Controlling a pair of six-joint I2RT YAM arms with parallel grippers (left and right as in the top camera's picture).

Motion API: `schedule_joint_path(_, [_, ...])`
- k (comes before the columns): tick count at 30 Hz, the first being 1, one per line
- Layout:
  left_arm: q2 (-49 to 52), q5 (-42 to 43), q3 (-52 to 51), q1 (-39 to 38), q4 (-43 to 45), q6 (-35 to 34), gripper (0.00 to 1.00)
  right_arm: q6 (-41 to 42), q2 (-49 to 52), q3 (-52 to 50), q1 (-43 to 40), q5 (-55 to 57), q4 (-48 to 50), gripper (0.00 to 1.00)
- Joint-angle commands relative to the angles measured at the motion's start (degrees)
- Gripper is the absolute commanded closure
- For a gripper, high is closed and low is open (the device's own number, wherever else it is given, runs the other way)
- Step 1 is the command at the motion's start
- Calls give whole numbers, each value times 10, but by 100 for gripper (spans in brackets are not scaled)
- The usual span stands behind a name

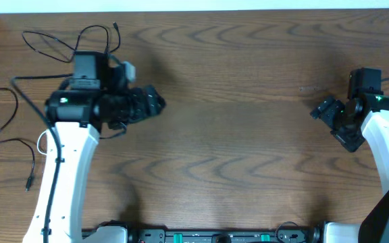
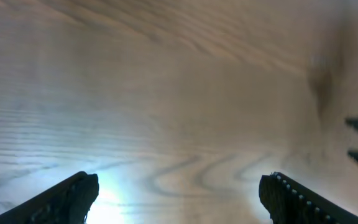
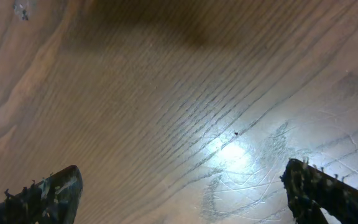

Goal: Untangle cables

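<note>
Two arms and two claws hang over a bare wooden table (image 1: 235, 148). At 9 o'clock the left gripper (image 1: 158, 102) has its jaws wide with nothing between them, and its wrist view gives only wood grain. At 3 o'clock the right gripper (image 1: 320, 112) is equally wide and empty. The cables lie at the left edge, clear of both claws. The first black cord (image 1: 93, 28) loops at 11 o'clock beyond the left arm. The second black cord (image 1: 32, 162) trails at 9, its plug toward 8. The two cords appear separate, not bundled. A thin white arc (image 1: 40, 142) beside the left arm may be the third cord, but I cannot confirm it. Judgement: the cords are spread apart as untangled, so the claws are open because nothing needs holding.
</note>
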Motion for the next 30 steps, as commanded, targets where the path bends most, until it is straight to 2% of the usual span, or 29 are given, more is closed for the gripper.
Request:
schedule_joint_path(1, [-9,3,0,-34,-17,22,12,1,1,0,-3,7,0,1])
schedule_joint_path(4, [-19,-17,-1,-53,-40,22,11,2,1,0,-3,-3,4,1])
schedule_joint_path(7, [-47,-37,-1,-69,-59,23,12,1,1,0,-3,-82,-15,1])
schedule_joint_path(12, [-146,-50,-1,-99,-76,48,11,-6,1,0,-3,-140,-51,1])
schedule_joint_path(16, [-236,-91,-1,-116,-77,48,11,-113,1,0,-3,-245,-54,1])
schedule_joint_path(19, [-289,-130,-1,-117,-94,47,11,-159,0,0,-3,-311,-58,1])
schedule_joint_path(24, [-338,-146,-1,-117,-107,48,11,-192,-23,0,3,-298,-94,1])
schedule_joint_path(30, [-346,-145,-1,-117,-106,48,11,-202,-104,0,37,-237,-164,1])
